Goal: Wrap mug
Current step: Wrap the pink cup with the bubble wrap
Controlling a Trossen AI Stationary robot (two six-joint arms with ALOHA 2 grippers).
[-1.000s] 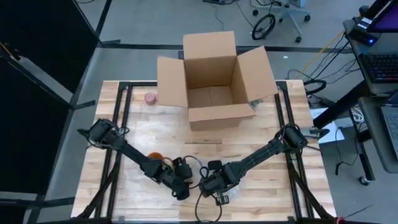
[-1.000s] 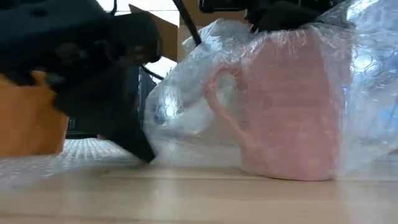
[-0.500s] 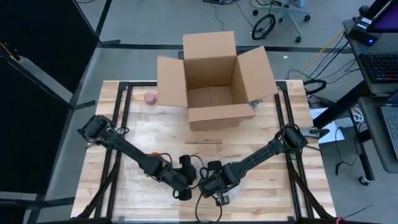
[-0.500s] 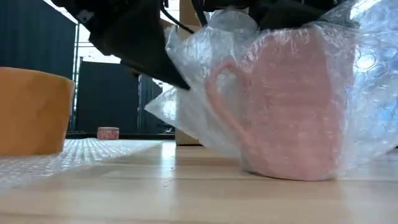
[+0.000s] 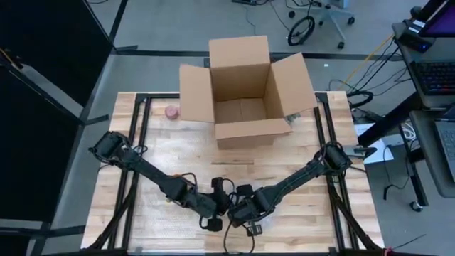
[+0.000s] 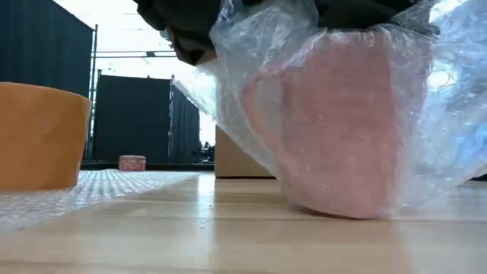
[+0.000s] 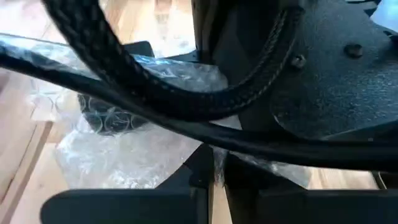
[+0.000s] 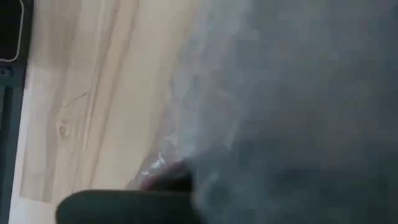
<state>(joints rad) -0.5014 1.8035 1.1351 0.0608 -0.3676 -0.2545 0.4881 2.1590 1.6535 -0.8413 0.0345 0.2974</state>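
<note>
From above, both arms meet at the near middle of the counter [image 5: 298,185], the left gripper [image 5: 213,222] and right gripper [image 5: 245,222] close together over a spot their own bulk hides; the mug does not show there. The low view supplies it: a pink mug [image 6: 342,129] stands on the wood, tipped a little, draped in bubble wrap [image 6: 449,99] that covers it and trails down each side, with dark gripper parts pressing on the wrap from above. That view also shows an orange cup [image 6: 38,137] beside it and more wrap spread flat on the counter. The left wrist view shows crumpled wrap [image 7: 124,149] beyond a cable and the arm's own dark body; the right wrist view gives only blurred wrap against bare wood. In no view can I tell how far either gripper's fingers are parted or what they hold. An open box [image 5: 245,92] sits at the far edge, a small pink roll [image 5: 171,112] left of it
</note>
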